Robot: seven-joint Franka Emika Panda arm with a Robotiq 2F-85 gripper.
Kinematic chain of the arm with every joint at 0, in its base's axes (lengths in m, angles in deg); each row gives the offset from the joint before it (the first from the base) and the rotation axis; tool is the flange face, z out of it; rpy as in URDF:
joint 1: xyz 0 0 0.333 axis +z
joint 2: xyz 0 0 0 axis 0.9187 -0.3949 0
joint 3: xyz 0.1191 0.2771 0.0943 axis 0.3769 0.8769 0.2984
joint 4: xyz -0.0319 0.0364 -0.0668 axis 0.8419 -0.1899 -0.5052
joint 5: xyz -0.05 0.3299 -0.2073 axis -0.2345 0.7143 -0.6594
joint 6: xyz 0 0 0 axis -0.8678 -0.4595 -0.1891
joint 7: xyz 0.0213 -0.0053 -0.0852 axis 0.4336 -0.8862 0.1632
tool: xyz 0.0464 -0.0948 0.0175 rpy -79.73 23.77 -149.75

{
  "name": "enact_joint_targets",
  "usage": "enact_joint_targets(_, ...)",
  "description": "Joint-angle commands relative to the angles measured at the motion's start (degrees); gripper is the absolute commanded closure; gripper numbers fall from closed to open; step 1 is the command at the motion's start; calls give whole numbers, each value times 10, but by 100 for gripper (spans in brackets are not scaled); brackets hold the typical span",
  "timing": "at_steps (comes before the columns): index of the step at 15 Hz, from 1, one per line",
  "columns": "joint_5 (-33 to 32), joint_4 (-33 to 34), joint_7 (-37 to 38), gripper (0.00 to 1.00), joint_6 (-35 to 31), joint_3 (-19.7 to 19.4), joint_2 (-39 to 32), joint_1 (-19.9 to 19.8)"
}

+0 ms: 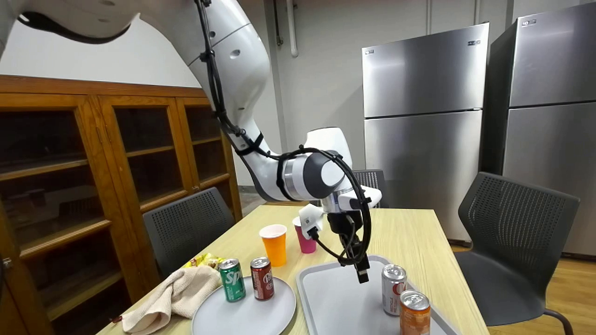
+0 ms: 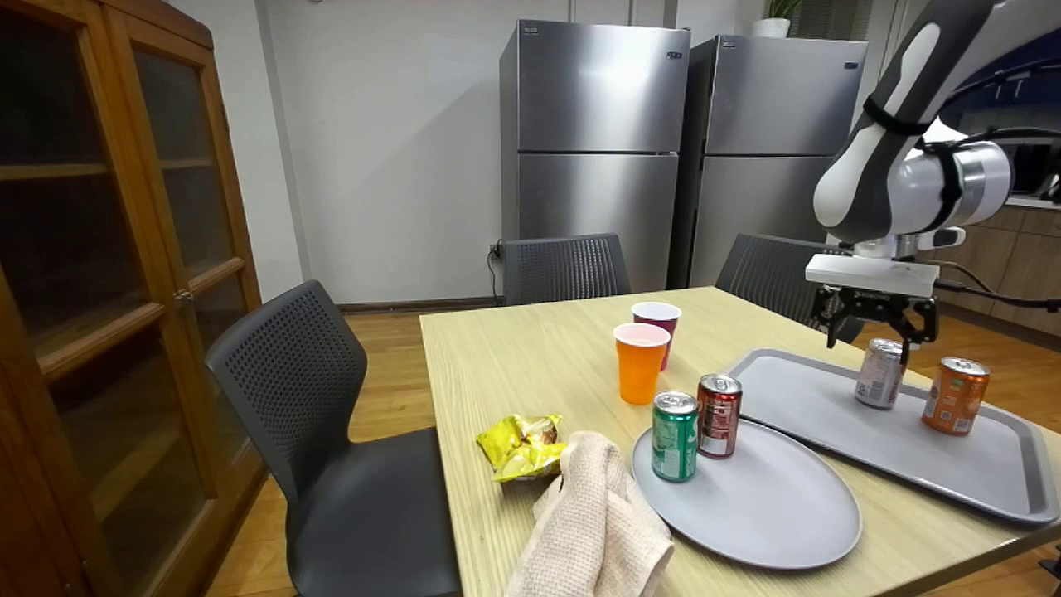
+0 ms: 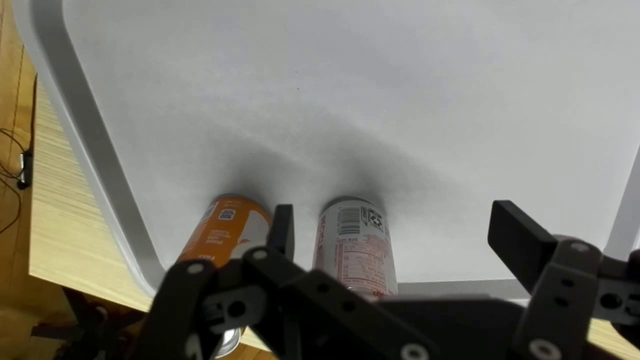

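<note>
"How does the gripper [image 3: 400, 231] stand?"

"Spread wide, holding nothing, above the tray [image 3: 450, 100]. The silver can [image 3: 352, 245] stands on that tray, close by, with the orange can [image 3: 227, 227] beside it."

"Which step is in hand?"

"Probably lining up; a grasp of the silver can would call for straddling it squarely, clear of the orange one."

"Farther out?"

"A green can [image 2: 674, 439] and dark red can [image 2: 719, 423], on a round plate [image 2: 771, 514]."
</note>
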Motion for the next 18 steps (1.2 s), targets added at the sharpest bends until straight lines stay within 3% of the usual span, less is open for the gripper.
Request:
enact_joint_targets(1,26,40,-31,0,9,3,-29,-14)
enact_joint_targets(18,55,150,-39,0,22,-11,-115,-43)
